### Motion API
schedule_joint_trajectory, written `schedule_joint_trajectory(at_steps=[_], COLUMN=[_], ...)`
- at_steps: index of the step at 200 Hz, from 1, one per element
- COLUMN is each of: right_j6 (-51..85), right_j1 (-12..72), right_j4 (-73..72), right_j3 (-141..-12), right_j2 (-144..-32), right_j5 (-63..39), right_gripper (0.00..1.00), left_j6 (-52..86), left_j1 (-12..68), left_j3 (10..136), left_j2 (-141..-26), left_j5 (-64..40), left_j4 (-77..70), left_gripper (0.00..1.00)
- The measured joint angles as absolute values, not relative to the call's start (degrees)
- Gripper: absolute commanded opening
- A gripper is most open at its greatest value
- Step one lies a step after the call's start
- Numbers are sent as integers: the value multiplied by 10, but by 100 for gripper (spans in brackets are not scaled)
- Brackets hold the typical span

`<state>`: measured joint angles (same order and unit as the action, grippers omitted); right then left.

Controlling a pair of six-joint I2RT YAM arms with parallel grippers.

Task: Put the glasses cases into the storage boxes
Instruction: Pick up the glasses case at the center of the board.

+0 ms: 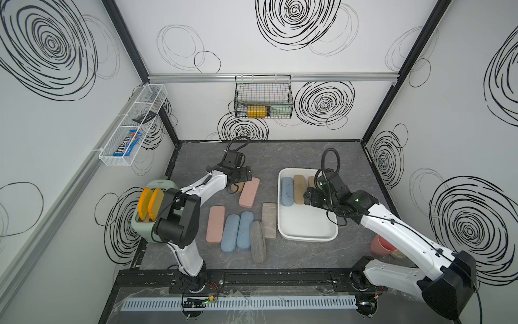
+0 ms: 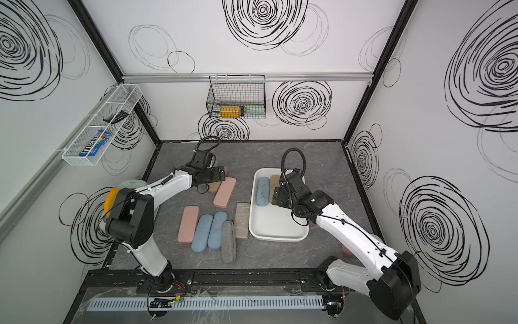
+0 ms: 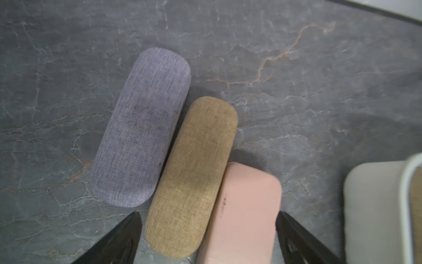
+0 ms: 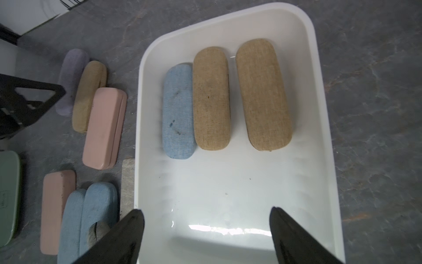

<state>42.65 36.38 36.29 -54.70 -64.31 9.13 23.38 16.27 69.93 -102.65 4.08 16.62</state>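
The task is under way but, by the count the pictures allow, less than half done. Three glasses cases lie inside the white storage box (image 4: pixel 228 178). A boxed blue case (image 4: pixel 179 112) and a first tan case (image 4: pixel 211 98) touch side by side, and a second tan case (image 4: pixel 263 93) sits just apart from them. All three are at the end of the box farther from the robot. The nearer half of the box floor is bare, so there seems to be room for more.

Eight cases are visible out on the worktop (image 1: pixel 280 157). One group lies under the left arm: a lilac case (image 3: pixel 141 128), a loose tan case (image 3: pixel 194 176) and a far pink case (image 3: pixel 242 217), lying side by side, each touching the next. The other group lies closer to the robot. It holds a near pink case (image 1: pixel 215 224), two loose blue cases (image 1: pixel 229 232) pressed together, a dark grey case (image 1: pixel 258 242) and a pale grey case (image 1: pixel 269 220). The pale grey one lies just beside the outer wall of the box.

The left pincer (image 3: pixel 208 213) is spread wide and holds nothing. It hovers above the loose tan case and the far pink case, so one of these looks like the likely next pick. The right pincer (image 4: pixel 206 210) is also spread and empty, hanging over the bare part of the box. Neither arm carries a case now, so every case outside the box remains to be moved.
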Motion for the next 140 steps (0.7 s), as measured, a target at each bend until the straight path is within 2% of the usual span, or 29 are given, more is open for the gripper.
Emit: schedule_joint_trajectory(at_steps=[17,40,93,140], right_j6=[416,408,406,406], right_j1=[364,364,364,364], right_j4=[342,322,307,296], right_j3=[-546,-541,-519,-518], right_j2=[-638,-641,-642,-645], right_j5=[67,40,-2,-16], right_gripper=[76,72,69,69], left_j6=[230,222,202,188], left_j1=[146,122,91,89], left_j3=[708,748,848,867], left_j2=[-1046,-1072,-1156,-1199], left_j5=[45,51,59,60], left_j4=[172,174,184,213], left_gripper=[96,96,99,99])
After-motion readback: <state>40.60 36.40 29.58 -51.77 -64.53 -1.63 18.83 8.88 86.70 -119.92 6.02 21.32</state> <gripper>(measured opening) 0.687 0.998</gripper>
